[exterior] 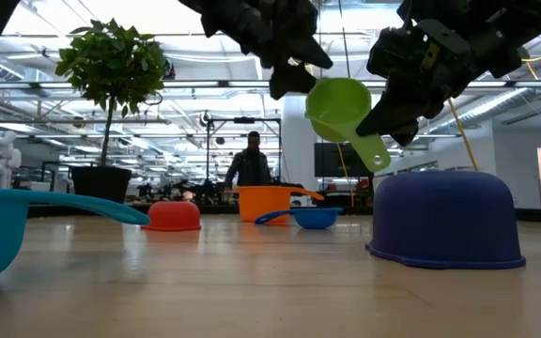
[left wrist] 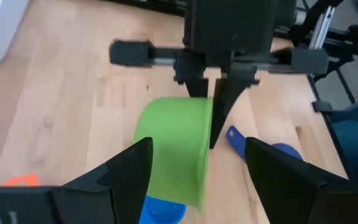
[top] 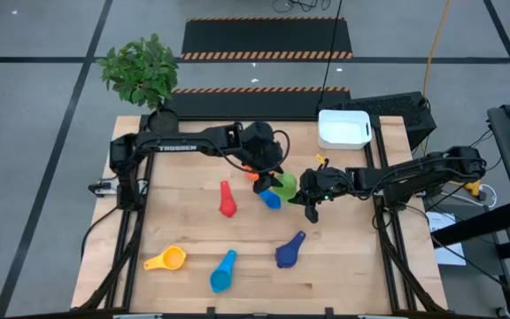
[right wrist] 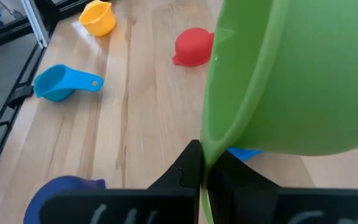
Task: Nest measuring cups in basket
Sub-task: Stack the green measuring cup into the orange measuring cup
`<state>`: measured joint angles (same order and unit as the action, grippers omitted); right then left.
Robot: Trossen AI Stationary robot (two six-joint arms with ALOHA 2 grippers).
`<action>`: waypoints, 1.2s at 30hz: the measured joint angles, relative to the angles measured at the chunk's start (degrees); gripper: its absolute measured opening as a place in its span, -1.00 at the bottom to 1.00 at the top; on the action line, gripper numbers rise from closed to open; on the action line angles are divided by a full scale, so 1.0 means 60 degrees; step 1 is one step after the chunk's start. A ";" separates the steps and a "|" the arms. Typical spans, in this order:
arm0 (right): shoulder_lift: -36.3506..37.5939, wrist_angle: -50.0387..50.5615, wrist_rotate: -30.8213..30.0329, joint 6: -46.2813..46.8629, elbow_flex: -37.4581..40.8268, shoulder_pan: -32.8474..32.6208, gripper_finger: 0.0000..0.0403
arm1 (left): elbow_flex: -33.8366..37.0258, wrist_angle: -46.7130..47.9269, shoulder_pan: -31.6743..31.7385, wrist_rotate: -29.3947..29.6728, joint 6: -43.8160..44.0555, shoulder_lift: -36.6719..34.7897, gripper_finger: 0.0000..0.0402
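Green measuring cup point(left wrist: 173, 155): smooth, glossy plastic with a round bowl. It is lifted clear of the counter point(top: 184, 221) and tipped on its side, out from the basket point(top: 343, 128) toward the counter's middle.
Right hand point(left wrist: 209, 99): its fingers are pinched tight on the green cup's flat handle, carrying the cup in the air.
Left hand point(left wrist: 197, 146): its fingers are spread wide on either side of the cup's bowl. One side shows a clear gap. I cannot tell whether the other finger touches.
Basket: white plastic, rectangular with rounded corners and low walls, at a back corner of the counter. No cup shows in it.
Medium blue cup point(top: 270, 198): on the counter just under the green cup, on the side away from the basket.
Orange cup point(top: 251, 174): mostly hidden under the left arm, a little farther from the basket.
Red cup point(top: 227, 200): mouth down, farther from the basket again.
Dark blue cup point(top: 290, 251): mouth down like a dome, well apart from the basket.
Light blue cup point(top: 223, 271) and yellow cup point(top: 166, 259): farthest from the basket, toward the opposite corner.
Counter: pale wooden planks with visible grain.
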<state>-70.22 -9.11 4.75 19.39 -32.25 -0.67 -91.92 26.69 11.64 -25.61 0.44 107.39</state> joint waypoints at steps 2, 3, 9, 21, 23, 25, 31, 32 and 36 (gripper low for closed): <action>0.0000 0.0161 0.0000 -0.0017 -0.0003 0.0000 -1.00 | -0.0004 0.0000 0.0002 0.0000 -0.0065 -0.0017 0.25; 0.0000 0.0193 0.0000 -0.0017 -0.0003 0.0000 -1.00 | -0.0004 0.0018 -0.0004 0.0000 -0.0063 -0.0017 0.24; 0.0004 0.0176 0.0000 -0.0020 -0.0003 0.0000 -1.00 | -0.0004 0.0313 0.0035 0.0005 -0.0138 -0.0014 0.15; 0.0004 0.0140 0.0000 -0.0020 -0.0003 -0.0004 -1.00 | -0.0004 0.0376 0.0027 0.0015 -0.0133 -0.0014 -0.14; 0.0004 0.0140 0.0000 -0.0024 -0.0003 -0.0004 -1.00 | -0.0004 0.0367 -0.0012 0.0015 -0.0134 -0.0014 -0.18; 0.0004 0.0140 0.0000 -0.0024 -0.0003 -0.0004 -1.00 | -0.0004 0.0354 -0.0024 0.0011 -0.0134 -0.0014 -0.21; 0.0004 0.0137 0.0000 -0.0024 -0.0003 -0.0004 -1.00 | -0.0011 0.0361 -0.0040 0.0014 -0.0123 0.0040 -0.32; 0.0004 0.0140 0.0004 -0.0024 -0.0003 -0.0004 -1.00 | -0.0011 0.0365 -0.0044 0.0015 -0.0123 0.0051 -0.34; 0.0004 0.0134 0.0004 -0.0028 -0.0003 -0.0007 -1.00 | -0.0011 0.0361 -0.0044 0.0015 -0.0123 0.0052 -0.44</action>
<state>-70.19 -8.31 4.78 19.22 -32.27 -0.71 -91.98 28.86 11.38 -25.52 -0.30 107.70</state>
